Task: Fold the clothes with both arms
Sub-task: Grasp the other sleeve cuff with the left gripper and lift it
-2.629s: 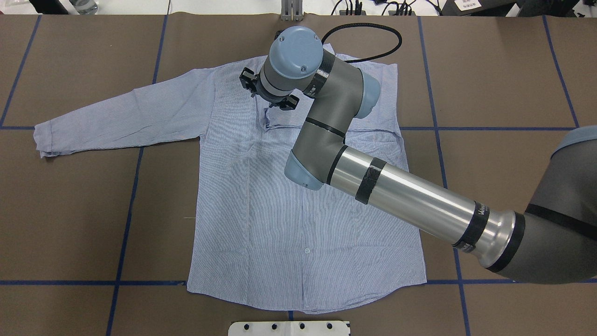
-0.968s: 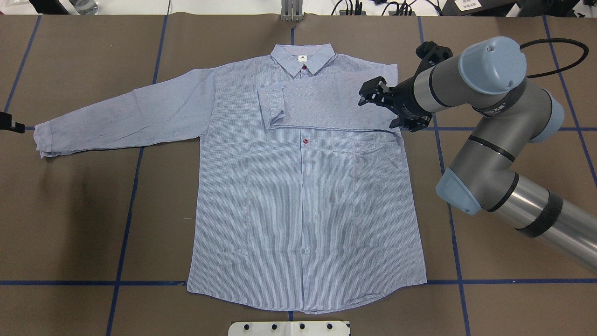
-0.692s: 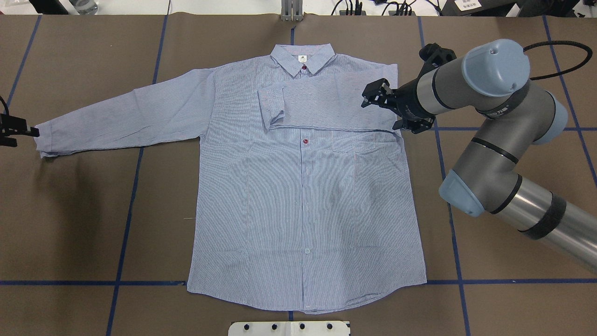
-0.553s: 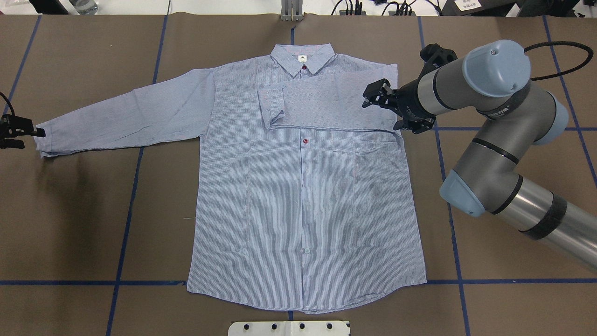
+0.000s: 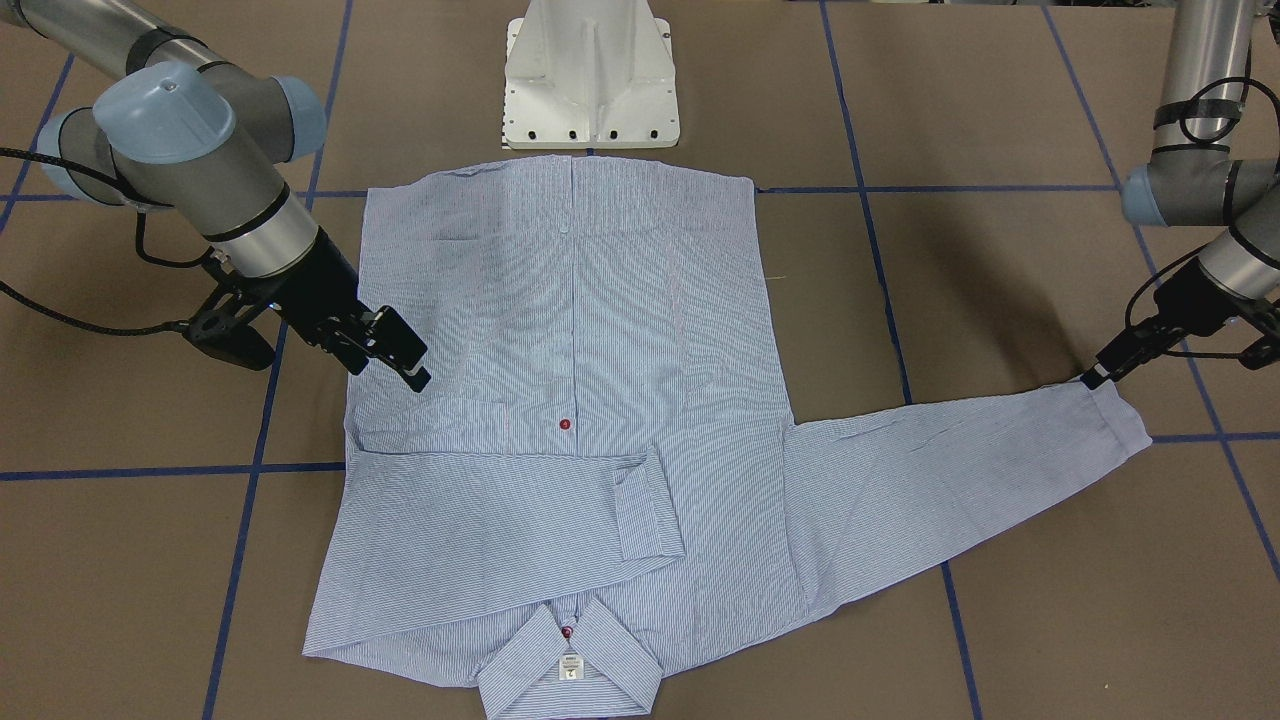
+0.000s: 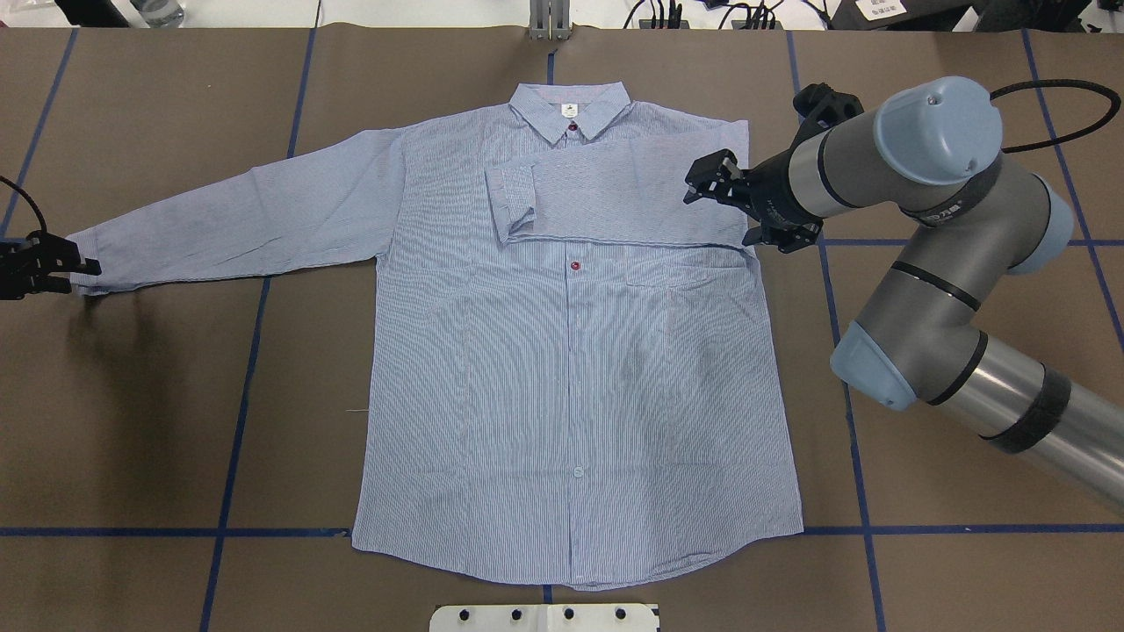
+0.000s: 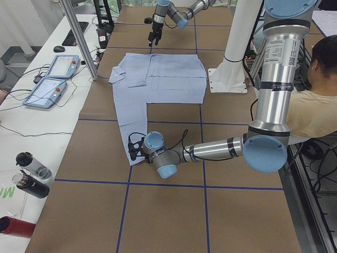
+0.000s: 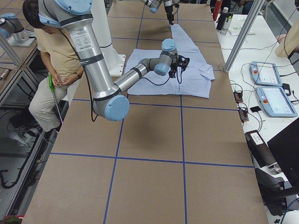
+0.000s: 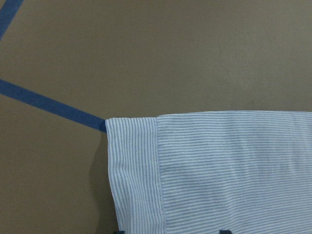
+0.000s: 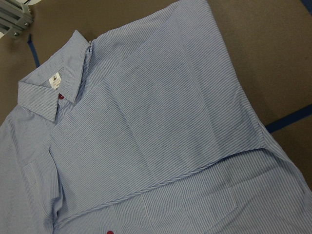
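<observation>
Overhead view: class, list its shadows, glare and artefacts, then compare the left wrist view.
Overhead view: fine stripes on the shirt make rippling moiré rings; a soft shadow darkens the table near the left gripper; glare streaks the right arm. Left wrist view: the cuff shows sharp stripes, no moiré.

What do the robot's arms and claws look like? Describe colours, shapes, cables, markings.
The right arm and left arm: round tubes, dark grey and polished silver, light blue joint caps, black bands, one with white lettering, black cable looping outside. The right claw and left claw: black, two-fingered.
</observation>
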Controlling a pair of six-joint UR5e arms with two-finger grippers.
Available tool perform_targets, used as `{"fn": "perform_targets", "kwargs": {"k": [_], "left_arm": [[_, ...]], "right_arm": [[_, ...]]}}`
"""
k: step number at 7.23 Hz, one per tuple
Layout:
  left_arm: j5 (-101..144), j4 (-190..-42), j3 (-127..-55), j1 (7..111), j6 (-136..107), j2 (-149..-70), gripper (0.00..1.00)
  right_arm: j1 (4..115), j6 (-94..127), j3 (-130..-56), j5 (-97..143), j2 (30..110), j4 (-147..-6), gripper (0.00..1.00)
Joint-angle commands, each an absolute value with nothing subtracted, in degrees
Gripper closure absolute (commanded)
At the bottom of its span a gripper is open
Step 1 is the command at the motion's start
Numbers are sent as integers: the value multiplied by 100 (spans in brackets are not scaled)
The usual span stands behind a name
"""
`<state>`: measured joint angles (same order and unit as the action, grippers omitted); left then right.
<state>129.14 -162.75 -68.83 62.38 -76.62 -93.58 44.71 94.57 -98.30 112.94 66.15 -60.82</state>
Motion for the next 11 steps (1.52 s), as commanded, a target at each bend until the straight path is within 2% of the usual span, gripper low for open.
{"fn": "perform_targets", "kwargs": {"k": [1, 2, 4, 5, 6, 8, 11], "left_arm": [[12911, -16277, -6820, 6205, -7664, -9352, 41], [12911, -16277, -6812, 6205, -7655, -9352, 44], [12911, -16277, -6794, 6205, -7655, -9352, 61], [12911, -16277, -6794, 6205, -7647, -9352, 73], [12937, -16277, -6803, 6205, -7638, -9352, 100], [13068, -16286, -6881, 6205, -7629, -9360, 100], [13422, -16207, -7925, 6214, -7655, -9692, 100]], "right_arm": [[4465, 9457, -9835, 11294, 6618, -6082, 0], [4465, 9457, -9835, 11303, 6618, -6082, 0], [4465, 9457, -9835, 11303, 6609, -6073, 0], [4465, 9457, -9835, 11303, 6609, -6073, 0], [4456, 9457, -9835, 11294, 6601, -6073, 0], [4456, 9457, -9835, 11294, 6601, -6073, 0], [4534, 9448, -9852, 11373, 6609, -6073, 0]]}}
